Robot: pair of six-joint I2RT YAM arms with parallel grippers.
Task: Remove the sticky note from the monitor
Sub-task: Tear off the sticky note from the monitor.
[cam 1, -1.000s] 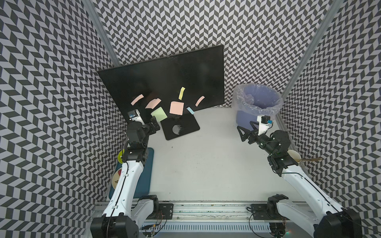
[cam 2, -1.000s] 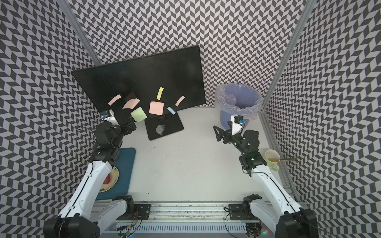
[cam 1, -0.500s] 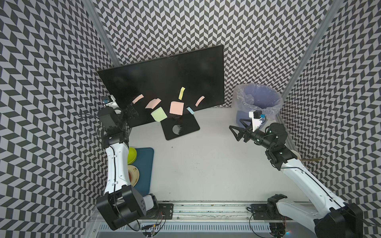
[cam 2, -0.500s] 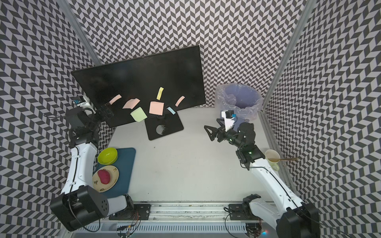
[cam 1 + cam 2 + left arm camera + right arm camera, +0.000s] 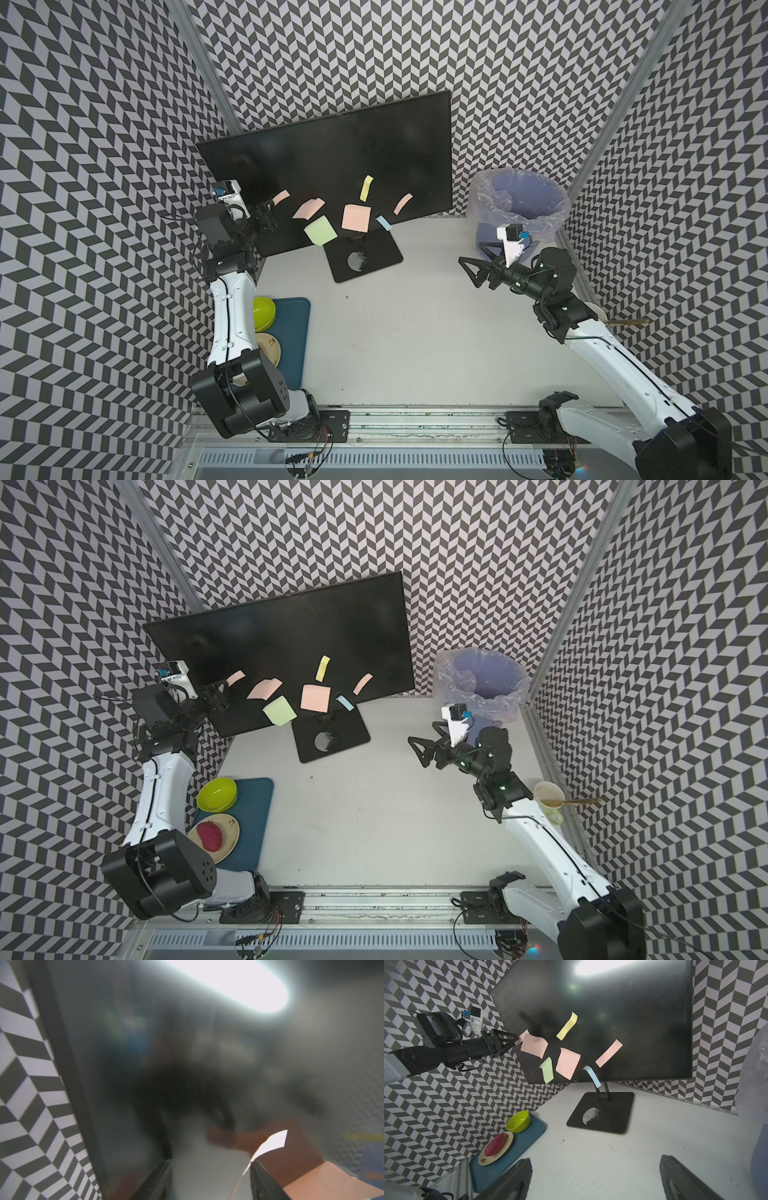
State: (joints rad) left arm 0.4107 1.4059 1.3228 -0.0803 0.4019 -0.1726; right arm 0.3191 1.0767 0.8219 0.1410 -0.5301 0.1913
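The worktop (image 5: 415, 332) is seen from above, and the monitor (image 5: 332, 166) is stood at its 12 o'clock edge. Several other notes are stuck along the lower screen. The sticky note (image 5: 281, 197) taken as the target is the pink one farthest toward 9 o'clock, and its long axis is laid from 8 to 2 o'clock in both top views. It is found at about 1 o'clock from the left fingers (image 5: 160, 1178), which are spread, with its curled free edge lying between them and not yet pinched. The right fingers (image 5: 685, 1180) are spread wide, empty, and held well apart at 3 o'clock. The left arm is judged the nearer, so a pinch and a peel toward 6 o'clock are called for
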